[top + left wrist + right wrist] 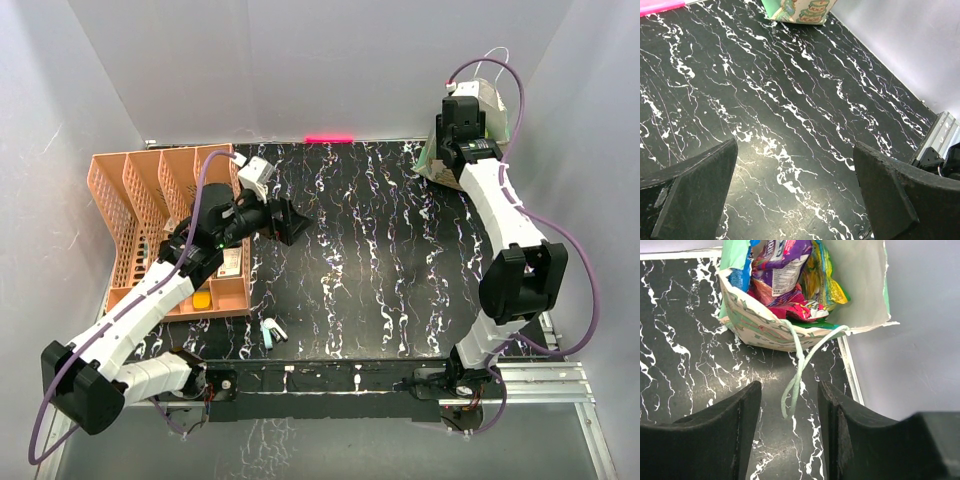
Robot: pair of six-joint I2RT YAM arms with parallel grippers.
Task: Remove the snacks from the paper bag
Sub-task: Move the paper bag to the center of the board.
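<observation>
The paper bag (765,322) lies at the table's far right corner, its mouth facing my right wrist camera. Inside it are snacks: a purple packet (775,265), a yellow one (827,277) and a red one (800,309). The bag's pale string handle (799,365) hangs out over the table. Its loop ends between the fingers of my right gripper (790,405), whose jaws stand partly apart and touch nothing. In the top view the right gripper (462,120) hovers right at the bag (497,100). My left gripper (795,165) is wide open and empty over the bare table, left of centre (288,222).
An orange slotted tray (140,190) with small items stands at the left edge, beside the left arm. A small teal object (270,333) lies near the front edge. White walls close in the black marbled table (380,260). The bag's corner (800,10) shows far off in the left wrist view.
</observation>
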